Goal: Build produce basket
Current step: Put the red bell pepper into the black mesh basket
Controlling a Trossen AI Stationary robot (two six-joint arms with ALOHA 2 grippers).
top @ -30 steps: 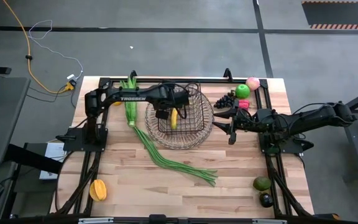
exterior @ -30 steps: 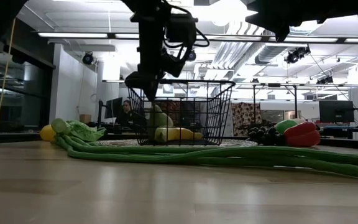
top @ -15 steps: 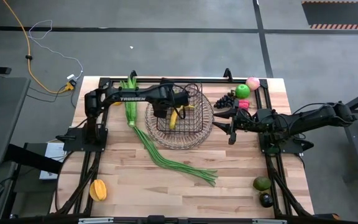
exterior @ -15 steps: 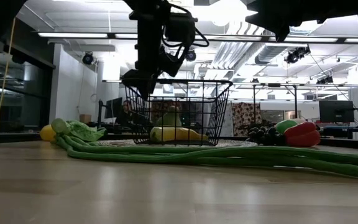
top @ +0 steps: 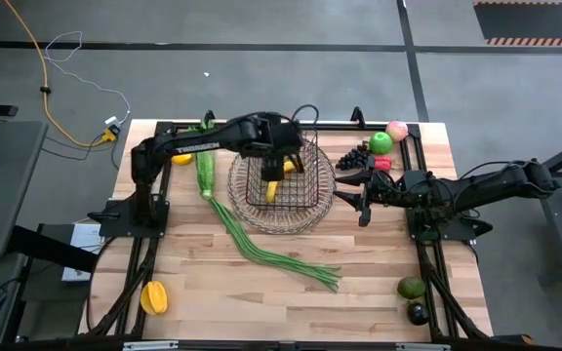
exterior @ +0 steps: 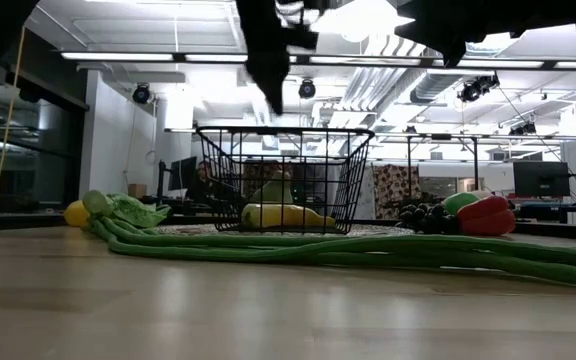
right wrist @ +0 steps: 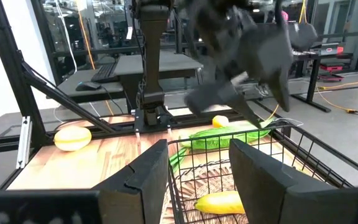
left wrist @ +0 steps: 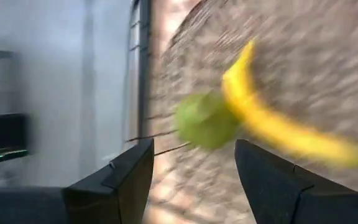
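The left pincer (top: 283,156) hangs over the far rim of the wire-mesh basket (top: 310,200), jaws apart and empty — a smooth curved banana (top: 273,188) and a round green fruit (left wrist: 205,119) lie directly beneath it inside. The right pincer (top: 350,192) waits just beside the basket's right rim, fingers parted on nothing. Of the loose produce, the long limp green beans (top: 271,244) run diagonally across the tabletop (top: 359,302), their far end closest to the left arm — while the knobbly grapes (top: 352,157) sit nearer the right.

Bright ceiling lights (exterior: 128,56) glare in the low view; the left wrist view smears badly, banana (left wrist: 272,118) streaked.
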